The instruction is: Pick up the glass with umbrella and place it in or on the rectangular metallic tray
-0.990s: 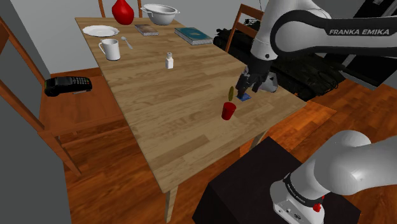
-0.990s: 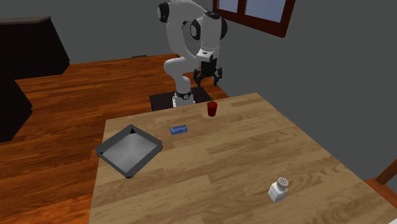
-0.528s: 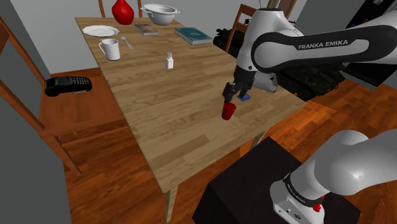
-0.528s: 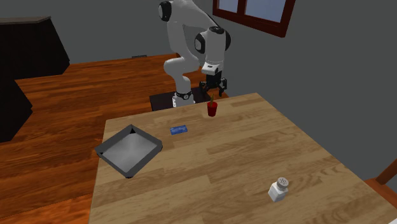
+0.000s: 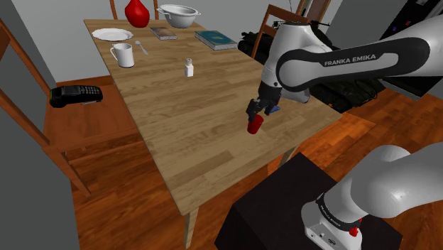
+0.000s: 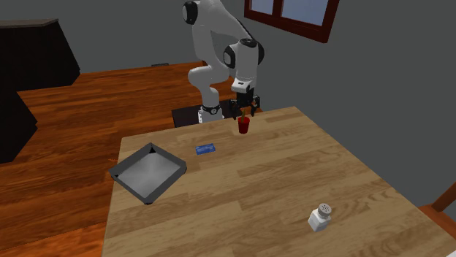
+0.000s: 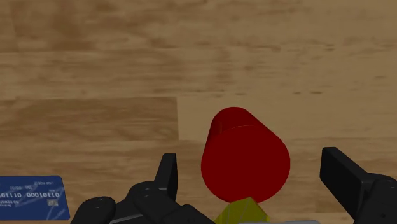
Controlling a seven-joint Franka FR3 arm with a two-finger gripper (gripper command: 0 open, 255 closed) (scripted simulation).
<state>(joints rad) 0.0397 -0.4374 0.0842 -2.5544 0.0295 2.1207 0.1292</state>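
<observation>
A red glass [image 5: 255, 125] [image 6: 244, 125] stands upright near the table edge closest to the stand. In the wrist view the glass [image 7: 245, 162] sits between the two fingers, with an olive-yellow umbrella [image 7: 242, 210] sticking out of it close to the hand. My black gripper [image 5: 257, 112] [image 6: 246, 111] [image 7: 250, 170] is open and hangs just over the glass, one finger on each side, neither touching it. The rectangular grey tray [image 6: 150, 171] lies flat at the table's corner, on the second exterior view's left.
A blue card [image 6: 205, 149] [image 7: 32, 197] lies on the table between glass and tray. A white shaker [image 5: 189, 67] [image 6: 320, 216] stands mid-table. At the far end are a mug [image 5: 123, 55], a plate [image 5: 111, 34], a bowl [image 5: 178, 14], a red vase [image 5: 137, 11] and a book [image 5: 216, 39].
The gripper has moved from beside the blue card to above the red glass and come down around it. Its fingers stay open. The glass has not moved.
</observation>
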